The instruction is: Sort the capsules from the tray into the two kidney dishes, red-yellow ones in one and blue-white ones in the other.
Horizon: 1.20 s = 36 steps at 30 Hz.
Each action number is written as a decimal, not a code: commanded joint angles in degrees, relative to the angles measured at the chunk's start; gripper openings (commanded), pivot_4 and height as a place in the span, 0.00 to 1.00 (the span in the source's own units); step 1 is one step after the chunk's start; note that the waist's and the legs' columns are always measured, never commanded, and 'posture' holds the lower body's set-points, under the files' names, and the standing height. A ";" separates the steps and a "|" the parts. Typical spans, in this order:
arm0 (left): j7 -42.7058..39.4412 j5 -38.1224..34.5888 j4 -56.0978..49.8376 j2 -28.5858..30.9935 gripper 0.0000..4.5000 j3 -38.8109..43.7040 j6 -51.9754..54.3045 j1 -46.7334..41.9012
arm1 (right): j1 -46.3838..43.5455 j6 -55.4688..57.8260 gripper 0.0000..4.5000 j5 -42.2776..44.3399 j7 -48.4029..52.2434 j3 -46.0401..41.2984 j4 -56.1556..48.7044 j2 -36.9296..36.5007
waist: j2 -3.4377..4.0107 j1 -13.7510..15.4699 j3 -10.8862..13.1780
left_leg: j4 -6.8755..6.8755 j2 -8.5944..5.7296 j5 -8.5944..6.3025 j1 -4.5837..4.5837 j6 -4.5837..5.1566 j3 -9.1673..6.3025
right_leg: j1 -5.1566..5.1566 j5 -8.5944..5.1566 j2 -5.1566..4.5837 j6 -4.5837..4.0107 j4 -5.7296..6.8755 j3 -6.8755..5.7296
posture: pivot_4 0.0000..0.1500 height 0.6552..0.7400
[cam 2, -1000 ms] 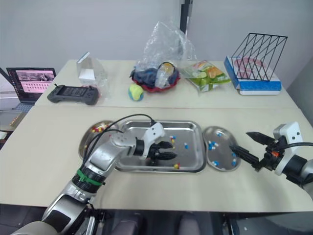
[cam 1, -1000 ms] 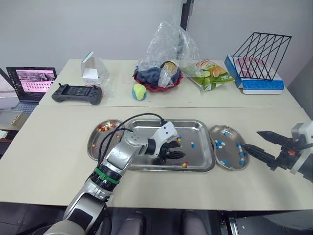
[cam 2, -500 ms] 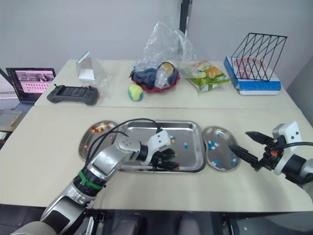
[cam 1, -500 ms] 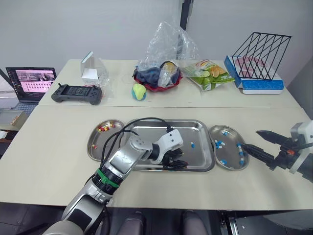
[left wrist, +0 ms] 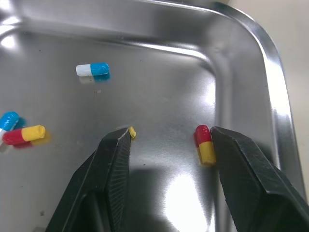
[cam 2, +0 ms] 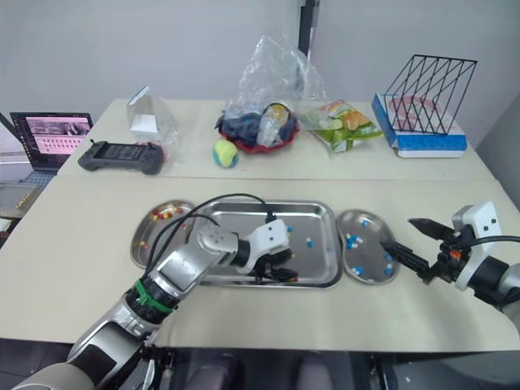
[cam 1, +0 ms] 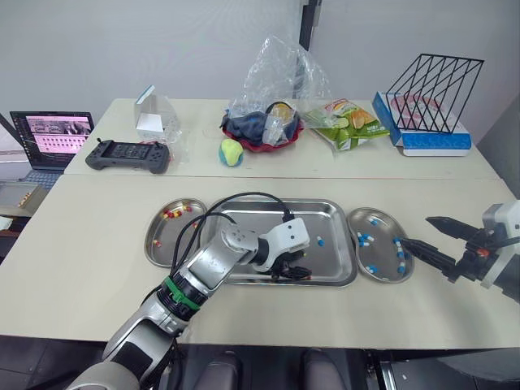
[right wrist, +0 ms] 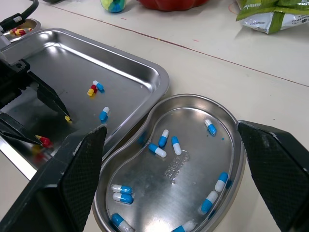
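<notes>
A cream counter (cam 1: 81,236) carries a steel tray (cam 1: 335,258). The left dish (cam 1: 166,248) beside it holds red-yellow capsules (cam 1: 172,214), and the right dish (right wrist: 193,145) holds blue-white capsules (right wrist: 164,137). The left jaws are down in the tray's near right corner, spread, with a loose red-yellow capsule (left wrist: 204,143) lying between them, just beside one. The right jaws hang spread over the counter near the right dish.

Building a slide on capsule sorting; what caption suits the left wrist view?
Open left pincer brackets a red-yellow capsule lying near the corner of the steel tray.
</notes>
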 commanded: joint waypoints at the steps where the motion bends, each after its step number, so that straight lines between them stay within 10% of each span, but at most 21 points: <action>1: 0.12 1.36 0.87 0.07 0.62 0.03 -1.49 -0.98 | -0.18 -0.89 1.00 -0.07 -0.43 -1.22 -0.95 -0.14 | 0.00 0.00 0.00 | 0.00 0.00 0.00 0.00 0.00 0.00 | 0.00 0.00 0.00 0.00 0.00 0.00 | 1.00 1.00; 11: -0.42 1.06 1.39 -0.44 0.62 0.70 -1.24 -0.99 | -0.44 -0.93 1.00 -0.37 -1.09 -0.85 -0.80 -0.04 | 0.00 0.01 0.00 | 0.00 0.00 0.00 0.00 0.00 0.00 | 0.01 0.00 0.00 0.00 0.01 0.00 | 1.00 1.00; 20: -0.96 0.59 0.82 -0.43 0.01 0.98 -0.26 -0.35 | -0.38 -0.97 1.00 -0.68 -1.26 -1.03 -0.45 -0.28 | 0.00 0.00 0.00 | 0.00 0.00 0.00 0.00 0.00 0.00 | 0.01 0.00 0.00 0.00 0.01 0.00 | 1.00 1.00; 36: 0.07 -4.86 -3.17 1.40 0.01 11.93 5.54 -3.50 | -2.43 -1.15 1.00 -1.03 -0.57 0.54 1.03 -0.37 | 0.00 -0.09 0.00 | 0.00 0.01 0.00 -0.02 0.00 0.00 | -0.05 0.00 0.00 0.00 0.02 0.00 | 1.00 1.00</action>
